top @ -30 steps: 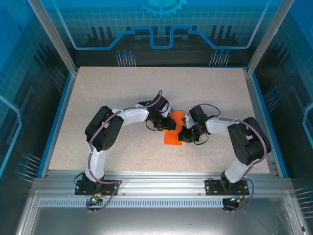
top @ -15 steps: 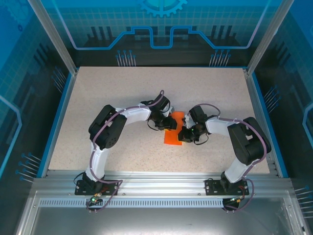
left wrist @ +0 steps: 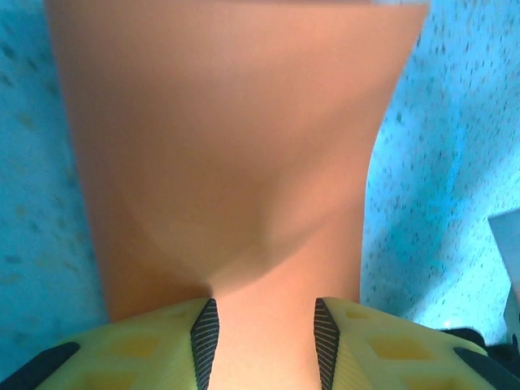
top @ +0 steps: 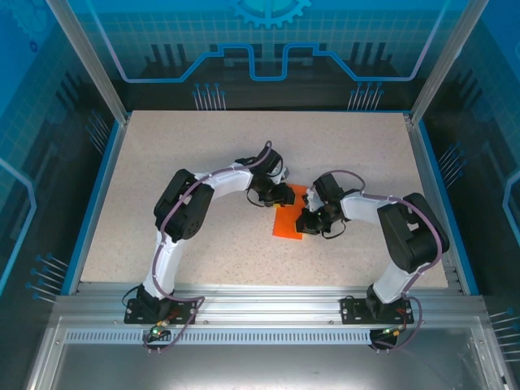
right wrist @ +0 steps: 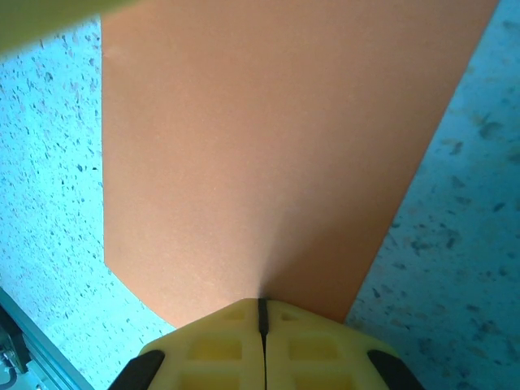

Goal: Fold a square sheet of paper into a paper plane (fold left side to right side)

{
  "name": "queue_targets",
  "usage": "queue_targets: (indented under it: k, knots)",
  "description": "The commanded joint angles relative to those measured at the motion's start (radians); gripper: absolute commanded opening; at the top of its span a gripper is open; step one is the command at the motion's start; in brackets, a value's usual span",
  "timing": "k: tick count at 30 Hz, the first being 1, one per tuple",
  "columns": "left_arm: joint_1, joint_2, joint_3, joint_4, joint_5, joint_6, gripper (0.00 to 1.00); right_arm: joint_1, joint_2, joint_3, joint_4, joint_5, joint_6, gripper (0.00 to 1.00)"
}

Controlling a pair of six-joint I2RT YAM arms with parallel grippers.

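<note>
Two arms bend inward from below and meet at the orange paper (top: 287, 225), which lies flat on the speckled table (top: 203, 146) a little right of its middle. The left gripper (top: 277, 196) is over the paper's far end, and the right gripper (top: 307, 221) is at its right edge, nearer the arm bases. The two grippers are close together but not touching. From this height the paper reads as a narrow upright strip, and the jaws are too small to judge.

In the left wrist view, the left gripper (left wrist: 260, 325) has its jaws partly open, with a clear gap between the ribbed black pads (left wrist: 205, 341). The orange paper (left wrist: 227, 146) passes under that gap and widens away from the fingers, with a soft curved shadow across it. Speckled table (left wrist: 455, 162) shows on either side. I cannot tell whether the pads touch the paper.

In the right wrist view, the right gripper (right wrist: 260, 313) is closed, its yellow fingers (right wrist: 211, 345) meeting along a thin dark seam at the near edge of the orange paper (right wrist: 260, 146). The paper spreads flat away from the tips, with table (right wrist: 49, 162) to both sides. I cannot tell whether a layer is pinched in the seam.
</note>
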Motion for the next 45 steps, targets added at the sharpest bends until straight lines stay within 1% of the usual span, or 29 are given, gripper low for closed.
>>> queue_targets:
  k: [1,10,19,28,34,45]
  knots:
    - [0.030,0.058,0.068,-0.003,-0.061,0.021,0.43,0.008,0.067,-0.040,-0.123,0.173,-0.020,0.06]
    - [0.046,0.124,0.176,-0.021,-0.053,0.003,0.43,0.008,0.073,-0.037,-0.125,0.169,-0.023,0.05]
    - [0.052,0.185,0.275,-0.018,0.003,-0.016,0.47,0.010,0.076,-0.034,-0.127,0.168,-0.025,0.06]
    - [0.053,0.235,0.331,0.007,0.015,-0.047,0.47,0.009,0.080,-0.032,-0.131,0.166,-0.026,0.05]
    - [0.054,0.269,0.398,0.017,0.033,-0.073,0.46,0.010,0.082,-0.031,-0.132,0.167,-0.025,0.05]
    - [0.055,0.313,0.445,0.061,0.104,-0.117,0.46,0.010,0.087,-0.027,-0.133,0.164,-0.025,0.05]
